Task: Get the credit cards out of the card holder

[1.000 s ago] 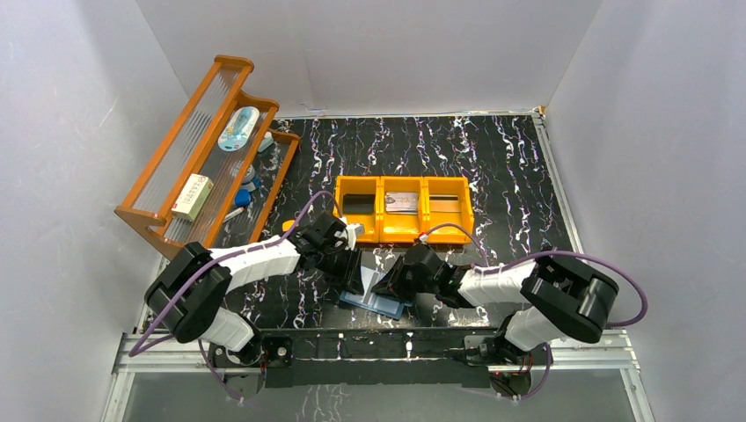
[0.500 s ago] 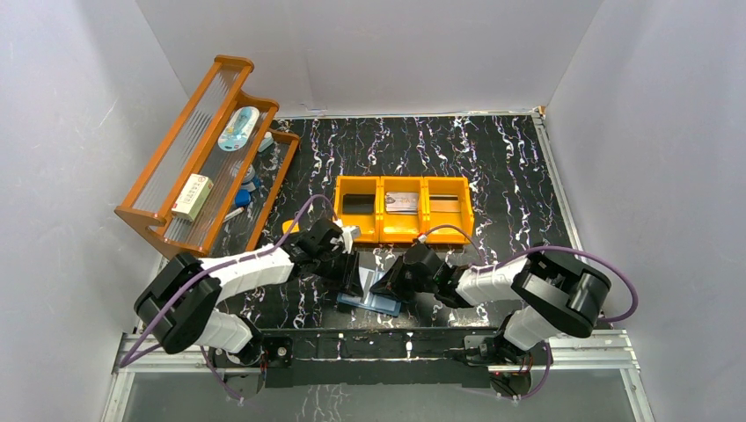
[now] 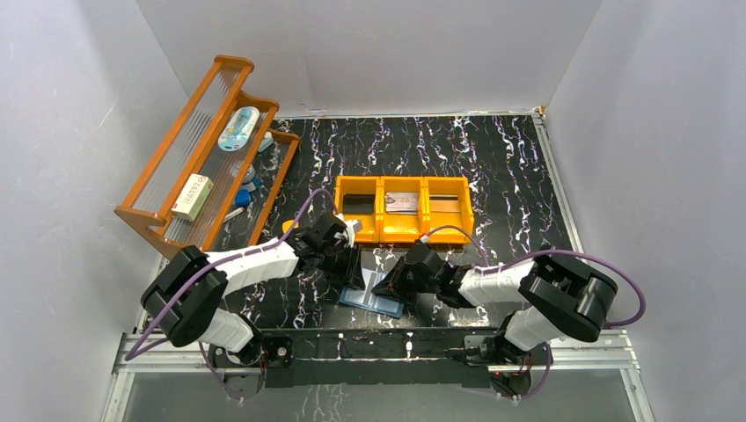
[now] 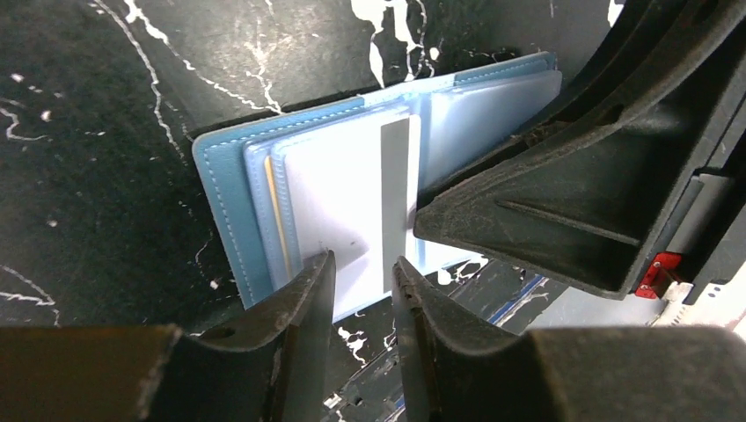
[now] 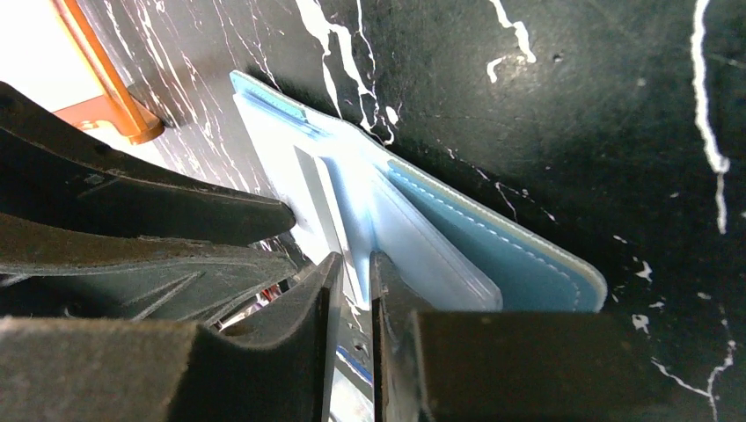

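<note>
The card holder lies open near the table's front edge, teal outside and pale blue inside. A white credit card with a grey stripe sticks partly out of its left pocket. An orange-tan card edge shows beside it. My left gripper hovers at the white card's near edge, fingers a little apart, pinching nothing. My right gripper comes in from the right. Its fingers are nearly together, with the edge of a pale inner leaf between them.
An orange three-compartment bin stands just behind the grippers, with a grey item in its middle compartment. A wooden rack holding several items leans at the back left. A small yellow-orange block lies near the rack's foot.
Both grippers stay at the card holder. The left arm swung slightly left and came back, and the holder shifted only a little with it.
</note>
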`<action>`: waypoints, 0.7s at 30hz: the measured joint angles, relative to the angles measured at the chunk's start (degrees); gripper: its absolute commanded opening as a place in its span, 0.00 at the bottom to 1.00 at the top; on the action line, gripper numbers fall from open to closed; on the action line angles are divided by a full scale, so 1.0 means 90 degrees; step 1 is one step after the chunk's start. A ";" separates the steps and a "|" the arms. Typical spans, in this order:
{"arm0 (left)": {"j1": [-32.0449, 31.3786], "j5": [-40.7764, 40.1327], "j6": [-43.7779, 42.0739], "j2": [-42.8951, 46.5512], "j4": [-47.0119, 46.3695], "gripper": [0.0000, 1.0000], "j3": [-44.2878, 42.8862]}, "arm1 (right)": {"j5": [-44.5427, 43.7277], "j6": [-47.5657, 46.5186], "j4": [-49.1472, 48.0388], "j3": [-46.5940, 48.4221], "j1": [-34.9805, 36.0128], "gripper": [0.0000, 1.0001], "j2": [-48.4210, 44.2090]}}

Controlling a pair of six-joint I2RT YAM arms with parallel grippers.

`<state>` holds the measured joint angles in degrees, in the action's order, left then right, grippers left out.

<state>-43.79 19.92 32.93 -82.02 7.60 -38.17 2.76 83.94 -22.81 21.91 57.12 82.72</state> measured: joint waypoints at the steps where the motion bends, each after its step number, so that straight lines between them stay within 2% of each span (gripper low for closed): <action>1: 0.0012 0.0039 0.0022 -0.0024 -0.0032 0.29 0.0000 | 0.0002 -0.0010 0.0005 0.0000 -0.0007 0.27 -0.0007; 14: 0.0005 0.0393 0.0415 0.0250 -0.0770 0.27 0.0665 | 0.0306 -0.0350 -0.0347 0.0221 -0.0053 0.24 0.0168; 21: -0.0012 0.0338 0.0464 0.0335 -0.0709 0.30 0.0697 | 0.0301 -0.0321 -0.0325 0.0270 -0.0053 0.26 0.0291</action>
<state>-43.90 22.96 37.10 -79.00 1.21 -31.90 5.48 81.06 -25.74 24.34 56.64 85.34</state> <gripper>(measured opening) 0.270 0.251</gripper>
